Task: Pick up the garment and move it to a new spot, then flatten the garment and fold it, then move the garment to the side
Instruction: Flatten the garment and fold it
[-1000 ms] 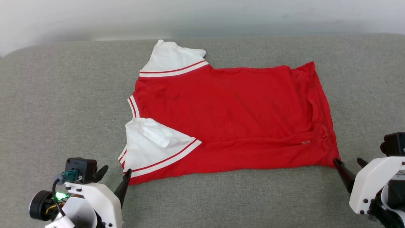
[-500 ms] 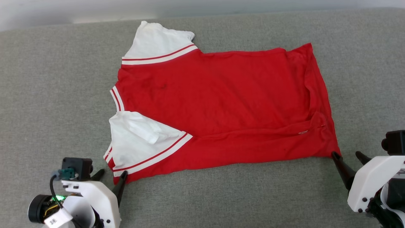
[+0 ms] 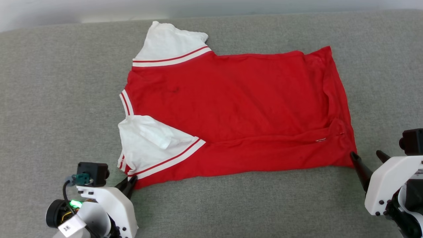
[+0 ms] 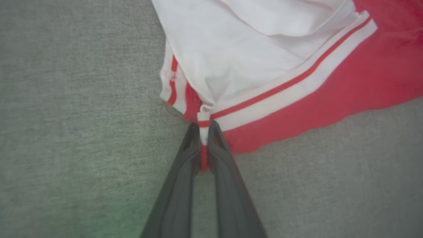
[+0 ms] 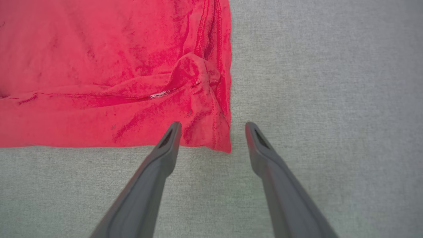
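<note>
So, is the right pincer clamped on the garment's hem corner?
No, the right pincer stands open, straddling a hem corner of the garment.

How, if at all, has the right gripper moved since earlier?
Yes. The right gripper edged up the view, alongside the T-shirt's hem corner.

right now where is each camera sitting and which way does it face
Head view: on the head, facing forward and down at the garment on the grey surface; left gripper lower left, right gripper lower right.
Left wrist view: on that wrist, looks along its own fingers, shut on the garment's corner by the white sleeve.
Right wrist view: on that wrist, looks along its own open fingers, hem corner between them.
Shared: head and left wrist views both show that sleeve.
</note>
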Tool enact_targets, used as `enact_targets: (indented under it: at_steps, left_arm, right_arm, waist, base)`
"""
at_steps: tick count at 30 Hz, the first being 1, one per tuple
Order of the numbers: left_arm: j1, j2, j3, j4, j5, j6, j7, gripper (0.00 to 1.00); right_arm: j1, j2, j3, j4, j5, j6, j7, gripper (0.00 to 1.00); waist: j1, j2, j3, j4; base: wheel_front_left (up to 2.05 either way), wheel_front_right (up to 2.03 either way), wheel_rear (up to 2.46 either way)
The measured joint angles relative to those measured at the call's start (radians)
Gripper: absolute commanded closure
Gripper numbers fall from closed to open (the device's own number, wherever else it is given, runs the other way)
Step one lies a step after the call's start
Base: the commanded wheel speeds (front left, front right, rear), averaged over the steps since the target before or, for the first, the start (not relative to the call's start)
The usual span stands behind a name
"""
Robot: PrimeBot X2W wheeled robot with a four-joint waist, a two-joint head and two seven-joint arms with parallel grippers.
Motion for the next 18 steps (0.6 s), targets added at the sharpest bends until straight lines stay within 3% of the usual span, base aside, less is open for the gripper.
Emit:
enact_targets:
  at_steps: [7,18]
  left_arm:
    - [0.001,0.013,0.002,-0.119,0.037,0.022,-0.02,1.0]
    - [-0.007,0.035,0.012,-0.276,0.072,0.039,-0.047,1.0]
  right_arm:
    - [-0.035,-0.048,0.003,0.079,-0.037,0.0,0.035,0.0]
    - [-0.086,-0.025,-0.026,0.266,-0.088,0.0,0.038,0.0]
  waist:
    - [0.0001,0.0,-0.023,0.04]
    - [0.0001,-0.0001,0.019,0.091]
  base:
    - [0.0,0.0,0.0]
    - [0.0,0.0,0.0]
